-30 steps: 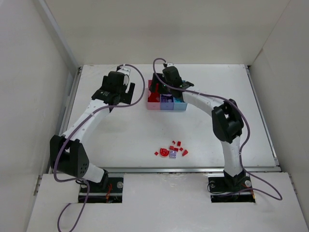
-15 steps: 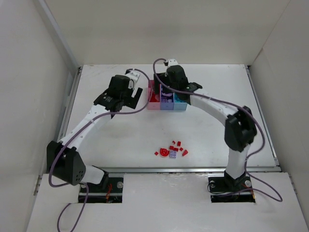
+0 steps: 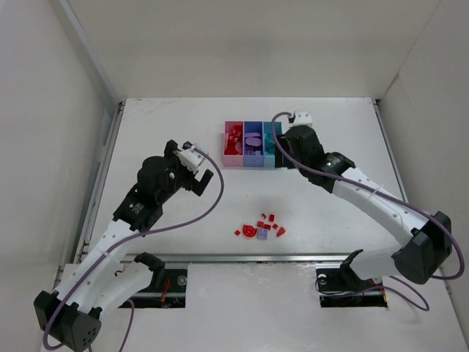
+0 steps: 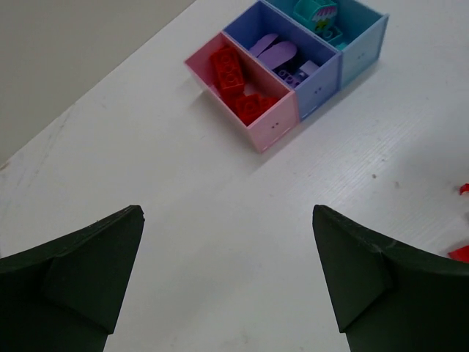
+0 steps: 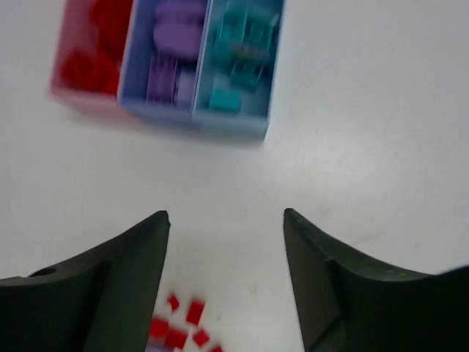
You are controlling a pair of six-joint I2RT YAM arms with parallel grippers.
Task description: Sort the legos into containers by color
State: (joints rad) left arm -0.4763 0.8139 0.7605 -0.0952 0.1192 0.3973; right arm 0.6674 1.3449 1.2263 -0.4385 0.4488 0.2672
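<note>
The containers (image 3: 253,144) are three joined bins at the table's far middle: pink (image 4: 272,126) holding red bricks, purple-blue (image 4: 320,89) holding lilac pieces, and light blue (image 4: 366,45) holding teal pieces. They also show, blurred, in the right wrist view (image 5: 168,121). Loose legos (image 3: 260,227), mostly small red pieces with one lilac piece (image 3: 261,233), lie near the front edge and show in the right wrist view (image 5: 179,326). My left gripper (image 3: 192,170) is open and empty, left and nearer than the bins (image 4: 227,210). My right gripper (image 3: 291,150) is open and empty beside the light blue bin (image 5: 226,213).
White walls enclose the table on the left, back and right. A metal rail (image 3: 249,257) runs along the front edge. Two red pieces (image 4: 462,253) show at the right edge of the left wrist view. Purple cables loop off both arms.
Both grippers have drawn back from the bins: the left toward the near left, the right to the bins' right side. The bins are now uncovered. The loose pile has not moved.
</note>
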